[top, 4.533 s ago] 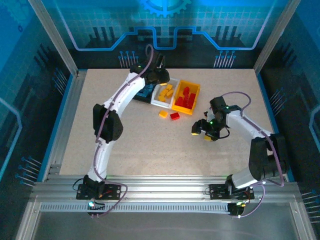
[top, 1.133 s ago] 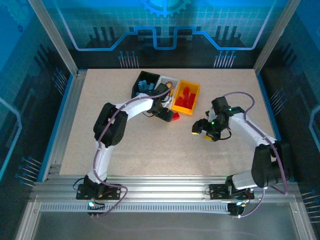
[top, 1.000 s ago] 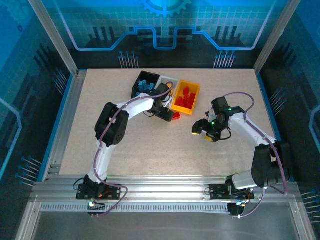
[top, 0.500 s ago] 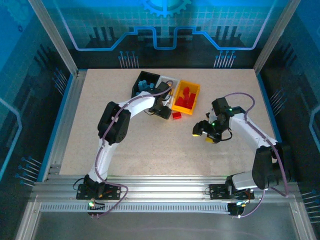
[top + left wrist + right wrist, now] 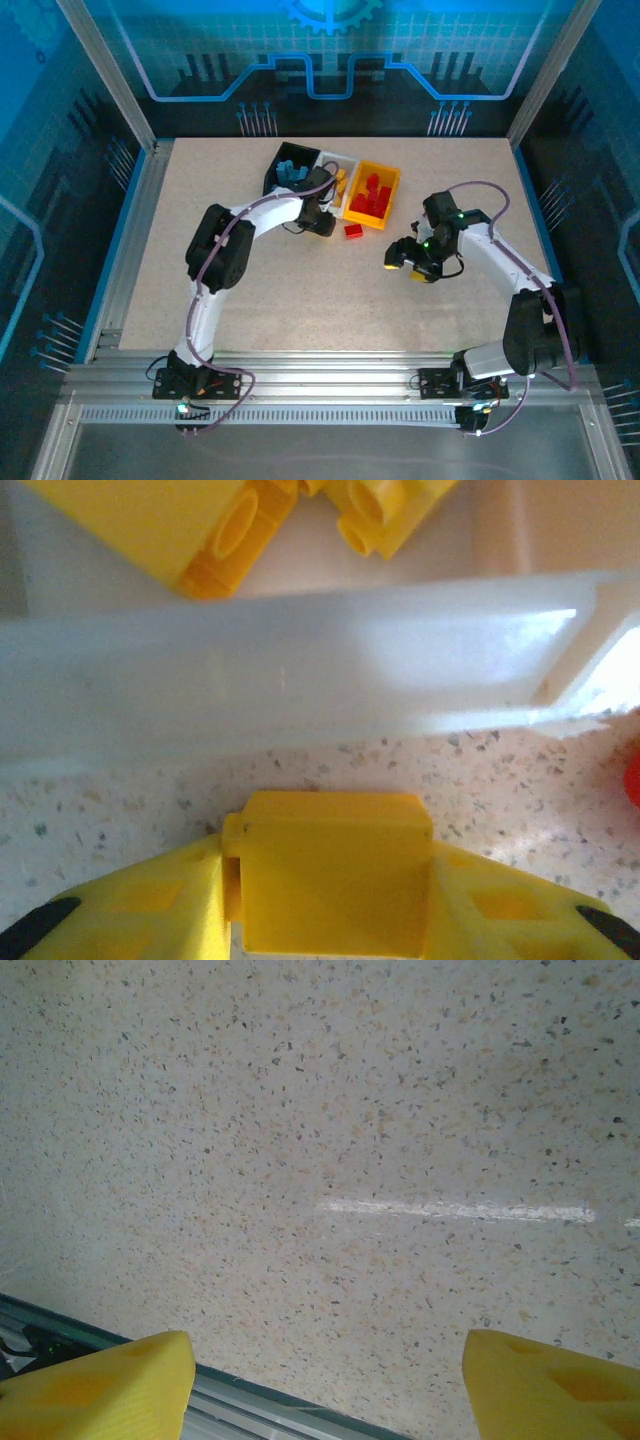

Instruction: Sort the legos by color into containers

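The black bin (image 5: 281,158) on the left holds blue bricks (image 5: 293,176). The white bin (image 5: 300,680) in the middle holds yellow bricks (image 5: 232,528), and the orange-yellow bin (image 5: 389,172) on the right holds red bricks (image 5: 371,196). Just near of the white bin's wall, the left gripper (image 5: 322,222) clamps a yellow brick (image 5: 335,875) between both fingers, low over the table (image 5: 330,1110). A loose red brick (image 5: 353,230) lies just right of it. Well apart to the right, the right gripper (image 5: 325,1385) hangs with its jaws spread over bare table.

left gripper (image 5: 330,905) pinches a yellow lego (image 5: 335,870) — right gripper (image 5: 325,1380) hovers, jaws spread apart.
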`<action>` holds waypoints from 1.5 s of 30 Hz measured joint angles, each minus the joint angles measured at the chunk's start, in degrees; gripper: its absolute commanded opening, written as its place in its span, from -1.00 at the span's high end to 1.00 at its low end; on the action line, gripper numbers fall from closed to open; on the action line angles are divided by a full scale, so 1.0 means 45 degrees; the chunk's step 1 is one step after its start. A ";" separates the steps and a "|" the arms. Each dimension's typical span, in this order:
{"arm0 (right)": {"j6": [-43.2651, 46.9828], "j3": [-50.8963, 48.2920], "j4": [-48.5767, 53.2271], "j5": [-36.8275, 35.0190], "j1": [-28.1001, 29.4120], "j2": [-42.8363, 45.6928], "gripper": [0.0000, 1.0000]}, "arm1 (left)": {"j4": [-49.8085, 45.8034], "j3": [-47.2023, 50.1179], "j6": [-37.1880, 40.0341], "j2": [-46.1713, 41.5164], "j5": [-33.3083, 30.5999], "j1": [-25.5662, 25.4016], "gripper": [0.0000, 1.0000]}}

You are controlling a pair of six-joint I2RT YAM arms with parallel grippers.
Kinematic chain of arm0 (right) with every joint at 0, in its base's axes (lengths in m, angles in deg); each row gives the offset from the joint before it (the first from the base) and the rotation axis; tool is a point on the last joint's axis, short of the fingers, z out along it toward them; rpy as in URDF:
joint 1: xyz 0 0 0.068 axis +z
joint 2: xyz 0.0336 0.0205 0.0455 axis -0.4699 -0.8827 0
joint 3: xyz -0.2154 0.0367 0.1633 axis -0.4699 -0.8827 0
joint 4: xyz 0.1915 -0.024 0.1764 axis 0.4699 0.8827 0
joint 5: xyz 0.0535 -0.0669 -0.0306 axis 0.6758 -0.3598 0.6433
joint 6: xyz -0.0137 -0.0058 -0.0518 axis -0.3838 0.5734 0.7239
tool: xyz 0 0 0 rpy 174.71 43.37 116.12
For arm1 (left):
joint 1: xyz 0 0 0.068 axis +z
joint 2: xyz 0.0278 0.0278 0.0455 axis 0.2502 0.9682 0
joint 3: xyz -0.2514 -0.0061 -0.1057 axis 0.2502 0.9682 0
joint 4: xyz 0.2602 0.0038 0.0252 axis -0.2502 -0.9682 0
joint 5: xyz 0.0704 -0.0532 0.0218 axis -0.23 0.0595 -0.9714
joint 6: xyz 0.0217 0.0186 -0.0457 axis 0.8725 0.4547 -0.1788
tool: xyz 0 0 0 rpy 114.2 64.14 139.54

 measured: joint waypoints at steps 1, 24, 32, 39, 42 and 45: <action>0.0000 -0.0024 -0.0024 0.0019 0.0000 0.0000 -0.46 | 0.0121 0.0364 -0.0238 -0.0248 0.0136 -0.0005 0.14; -0.0097 -0.2589 -0.2977 -0.2239 0.1287 0.4765 -0.61 | -0.0753 -0.4843 -0.1758 -0.0461 -0.0053 0.0301 0.07; 0.1511 -0.4566 -0.5275 -0.4580 0.2501 0.9423 -1.00 | -0.0894 -0.6470 -0.1564 0.2030 -0.0447 0.0748 -0.21; 0.2778 -0.4279 -0.5693 -0.5047 0.2662 0.9165 -1.00 | -0.0835 -0.6479 -0.1661 0.2297 -0.0335 0.0738 -0.60; 0.2861 -0.4226 -0.6081 -0.5051 0.2662 0.8791 -1.00 | -0.0840 -0.6436 -0.1676 0.2152 -0.0233 0.0690 -0.66; 0.3060 -0.4221 -0.6664 -0.4784 0.2662 0.7927 -1.00 | -0.0840 -0.6042 -0.1671 0.1540 -0.0180 0.0622 -0.70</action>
